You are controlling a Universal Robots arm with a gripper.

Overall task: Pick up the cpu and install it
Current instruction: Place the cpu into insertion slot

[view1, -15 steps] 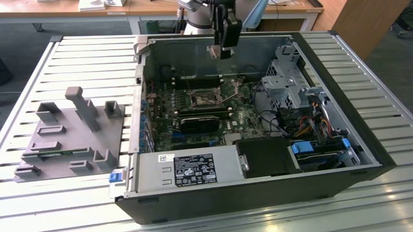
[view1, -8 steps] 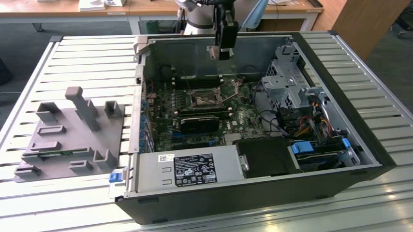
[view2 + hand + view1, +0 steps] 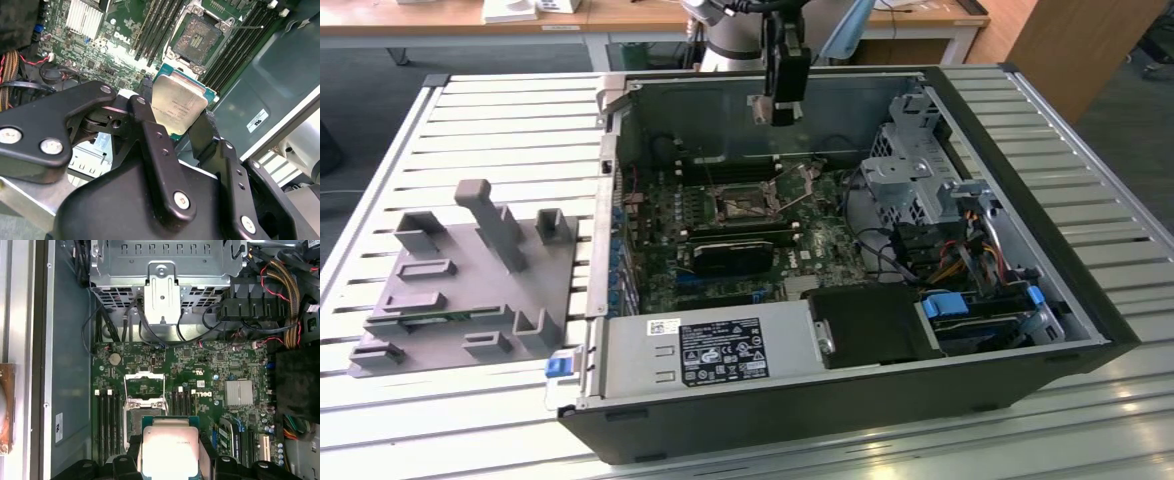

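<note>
Slatted metal table (image 3: 480,130) carries everything; wooden desks (image 3: 640,20) run along the back of the room, at 12 o'clock in the exterior view. An open computer case (image 3: 1067,330) lies on its side mid-table, board facing up. A grey tray (image 3: 454,290) with upright posts sits at 9 o'clock from the case, near it but not touching.

Status:
- Pick is done. The gripper (image 3: 175,120) is clamped on the cpu (image 3: 179,107), one finger on each of two opposite edges, metal lid toward the second wrist camera.
- The cpu hangs in the air above the board, clear of everything below.
- In the exterior view the arm comes down over the far wall of the case, at roughly 12 o'clock from the socket (image 3: 750,205).
- The socket is empty and its metal frame looks swung open, contacts exposed in both wrist views.
- Install is not done. The chip is apart from the socket, offset to one side, not seated.
- I can't tell whether its corner orientation matches the socket.

Inside the case, from the socket: memory slots (image 3: 107,415) just beside it, drive cage (image 3: 914,160) at about 3 o'clock, power supply (image 3: 707,350) at 6 o'clock. Loose cables (image 3: 947,250) lie near the cage, well away from the socket.
</note>
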